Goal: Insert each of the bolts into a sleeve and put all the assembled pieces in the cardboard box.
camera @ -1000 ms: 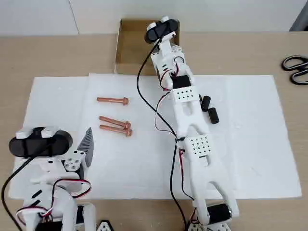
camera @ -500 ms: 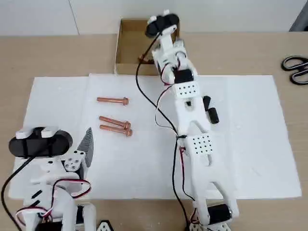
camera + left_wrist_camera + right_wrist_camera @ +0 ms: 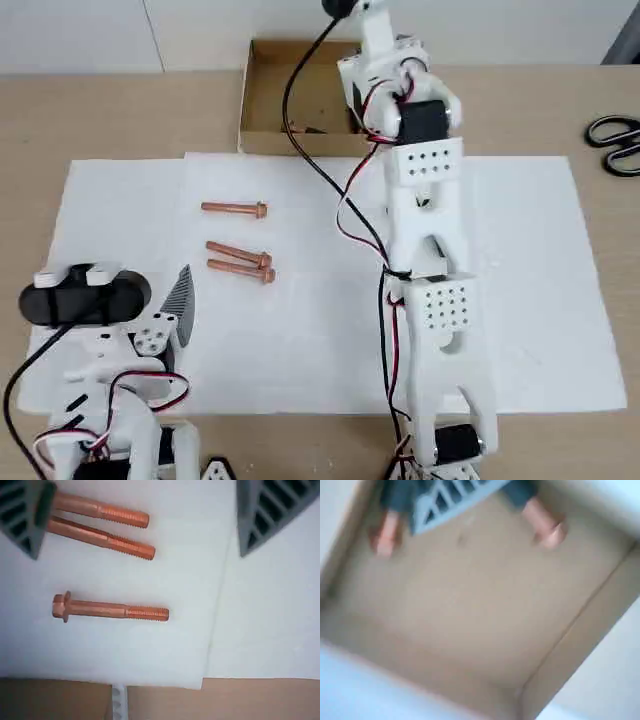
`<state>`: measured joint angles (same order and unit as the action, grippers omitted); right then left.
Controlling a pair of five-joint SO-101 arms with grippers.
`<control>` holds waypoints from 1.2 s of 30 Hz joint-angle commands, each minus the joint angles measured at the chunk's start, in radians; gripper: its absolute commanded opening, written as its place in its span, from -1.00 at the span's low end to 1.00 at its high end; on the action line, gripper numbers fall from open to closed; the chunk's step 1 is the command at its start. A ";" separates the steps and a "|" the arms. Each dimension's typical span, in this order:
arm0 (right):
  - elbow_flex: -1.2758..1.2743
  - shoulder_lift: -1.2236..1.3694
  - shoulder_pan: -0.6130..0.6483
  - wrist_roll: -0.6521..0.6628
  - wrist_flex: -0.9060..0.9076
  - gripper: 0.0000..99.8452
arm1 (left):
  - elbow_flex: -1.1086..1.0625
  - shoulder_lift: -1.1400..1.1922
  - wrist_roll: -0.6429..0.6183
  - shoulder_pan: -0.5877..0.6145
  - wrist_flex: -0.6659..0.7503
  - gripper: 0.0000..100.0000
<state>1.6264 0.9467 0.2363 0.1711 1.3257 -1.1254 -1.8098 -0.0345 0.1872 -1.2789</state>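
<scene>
Three copper bolts lie loose on the white sheet: one alone (image 3: 233,208) (image 3: 110,611) and a pair side by side (image 3: 240,259) (image 3: 100,524). My left gripper (image 3: 176,303) (image 3: 139,555) stands open near the front left corner, its fingers apart above the bolts. My right arm stretches to the cardboard box (image 3: 245,100) at the back. Over the box floor (image 3: 470,610), my right gripper (image 3: 455,510) holds nothing; two assembled pieces (image 3: 520,492), each a dark sleeve with a copper bolt head (image 3: 547,527), lie in the box. A copper tip (image 3: 312,128) shows inside the box.
A white sheet (image 3: 300,330) covers the middle of the wooden table. Black-handled scissors (image 3: 615,140) lie at the right edge. My right arm (image 3: 430,250) lies across the sheet's right half.
My right arm has swung right and reached farther over the box. It now covers the black sleeves that lay beside it. The left arm has not moved.
</scene>
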 commanded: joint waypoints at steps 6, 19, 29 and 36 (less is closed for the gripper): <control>0.055 -0.315 -0.025 0.006 0.355 -0.54 | 0.004 -0.008 0.009 -0.002 0.018 -0.52; -0.025 -0.650 -0.099 0.008 0.375 -0.54 | -0.010 -0.008 0.009 0.000 0.021 -0.52; -0.824 -1.136 -0.102 0.006 0.358 -0.54 | -0.012 -0.008 0.009 0.003 0.020 -0.52; -1.448 -1.340 -0.229 0.011 0.245 -0.54 | -0.021 -0.008 0.009 0.000 0.023 -0.52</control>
<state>0.4204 -0.3299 0.0660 0.1757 1.6556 -1.1423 -1.8098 -0.0330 0.1872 -1.2789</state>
